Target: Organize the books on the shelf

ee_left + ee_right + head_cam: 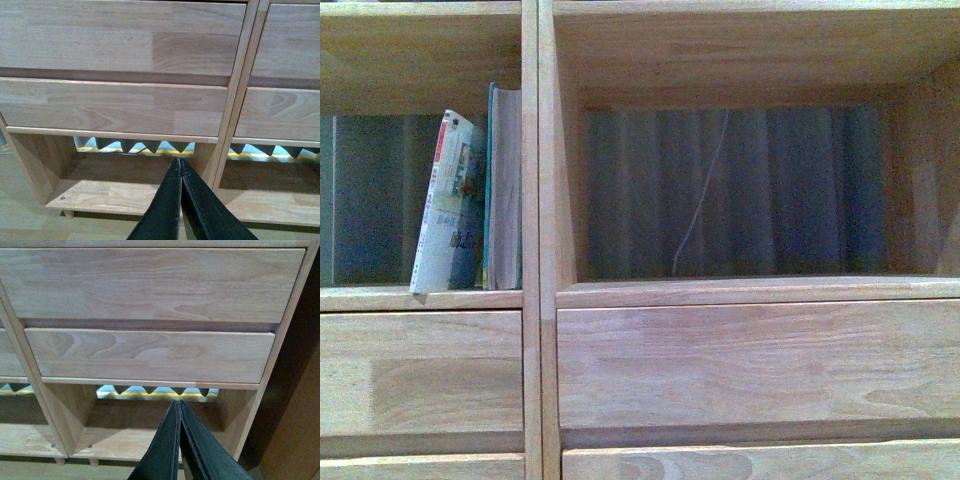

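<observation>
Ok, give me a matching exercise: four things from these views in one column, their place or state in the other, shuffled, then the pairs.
Things:
1. white book
2. teal book
3. left gripper
4. right-hand compartment

Place or state:
A. shut, holding nothing, pointing at the shelf's bottom opening
B. upright against the compartment's right wall
C. holds no books
D. leaning, its top tipped toward the neighbouring book

Pairs: 1-D, 2-B, 3-A, 4-C
</observation>
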Motion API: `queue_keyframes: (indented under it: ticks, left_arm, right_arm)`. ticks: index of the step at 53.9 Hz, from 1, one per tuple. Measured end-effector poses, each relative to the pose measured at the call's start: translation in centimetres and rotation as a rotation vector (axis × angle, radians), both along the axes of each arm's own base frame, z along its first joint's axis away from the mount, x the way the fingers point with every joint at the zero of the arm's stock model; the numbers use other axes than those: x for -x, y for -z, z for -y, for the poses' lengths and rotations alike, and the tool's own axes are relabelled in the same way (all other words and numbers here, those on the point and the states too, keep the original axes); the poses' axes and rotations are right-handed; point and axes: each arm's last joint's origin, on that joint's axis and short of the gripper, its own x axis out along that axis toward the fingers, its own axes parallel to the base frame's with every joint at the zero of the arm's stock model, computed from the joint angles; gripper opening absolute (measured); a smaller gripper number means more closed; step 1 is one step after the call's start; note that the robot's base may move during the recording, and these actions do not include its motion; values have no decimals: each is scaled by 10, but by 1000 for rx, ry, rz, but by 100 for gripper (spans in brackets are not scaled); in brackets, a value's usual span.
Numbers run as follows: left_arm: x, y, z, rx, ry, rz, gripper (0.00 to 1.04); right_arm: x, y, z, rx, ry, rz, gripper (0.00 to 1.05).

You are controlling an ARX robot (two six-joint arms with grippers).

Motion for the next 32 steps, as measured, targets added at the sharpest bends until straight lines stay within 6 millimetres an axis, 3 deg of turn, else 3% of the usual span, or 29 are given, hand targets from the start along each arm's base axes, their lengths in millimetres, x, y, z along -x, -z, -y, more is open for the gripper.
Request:
queue_keyframes:
  ticks: [18,32]
  left_arm:
    - [12,17,0,0,0,-13,3]
    - [15,19,0,0,0,13,3]
  right_arm:
    - [8,17,0,0,0,6,3]
    - [13,24,0,0,0,8,3]
